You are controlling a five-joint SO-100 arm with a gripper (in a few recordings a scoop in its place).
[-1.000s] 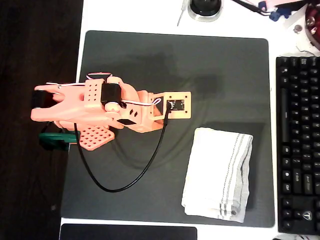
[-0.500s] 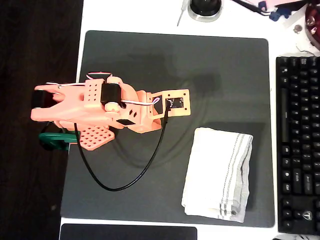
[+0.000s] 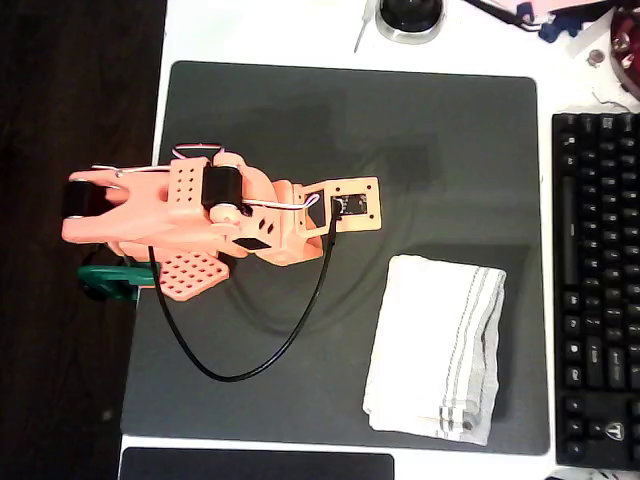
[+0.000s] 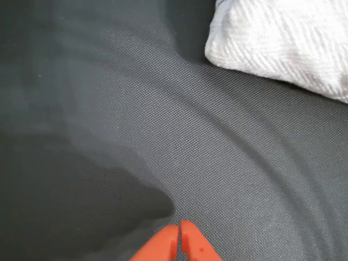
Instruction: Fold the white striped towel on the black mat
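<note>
The white striped towel (image 3: 437, 348) lies folded into a tall rectangle on the lower right part of the black mat (image 3: 400, 120), with grey stripes along its right side and bottom. In the wrist view a corner of the towel (image 4: 283, 38) shows at the top right. My orange arm (image 3: 200, 215) reaches in from the left over the mat, its wrist camera mount (image 3: 350, 205) up and to the left of the towel. My gripper (image 4: 178, 228) is shut, the orange tips touching with nothing between them, hanging over bare mat (image 4: 163, 136) apart from the towel.
A black keyboard (image 3: 598, 290) runs along the mat's right edge. A narrow black pad (image 3: 255, 465) lies below the mat. A round dark object (image 3: 410, 15) sits beyond the top edge. The arm's black cable (image 3: 250, 370) loops over the mat's lower left.
The wrist camera mount has shifted slightly upward and tilted. The towel has not moved.
</note>
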